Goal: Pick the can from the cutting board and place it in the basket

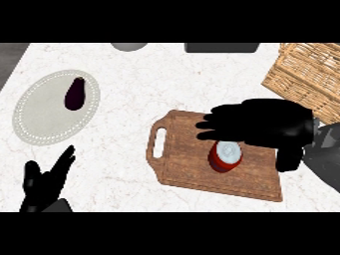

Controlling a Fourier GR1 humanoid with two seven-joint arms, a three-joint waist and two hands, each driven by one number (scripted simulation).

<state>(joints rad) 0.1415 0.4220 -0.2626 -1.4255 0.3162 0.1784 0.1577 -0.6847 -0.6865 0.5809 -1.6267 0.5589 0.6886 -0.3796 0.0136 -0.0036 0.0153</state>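
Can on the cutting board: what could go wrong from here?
1. The right hand hovers over the can with fingers spread, not yet curled round it; closing off-centre could tip the can.
2. The can stands near the cutting board's right part, left of the thumb; a nudge could roll it off.
3. The basket sits at the view's right edge, partly cut off, so a low carry might catch its rim.

Bare tabletop (158,84) between cutting board (194,174) and basket (316,74), right robot hand (264,124) spread low over can (225,156), plate (36,114) with eggplant (75,93) well left
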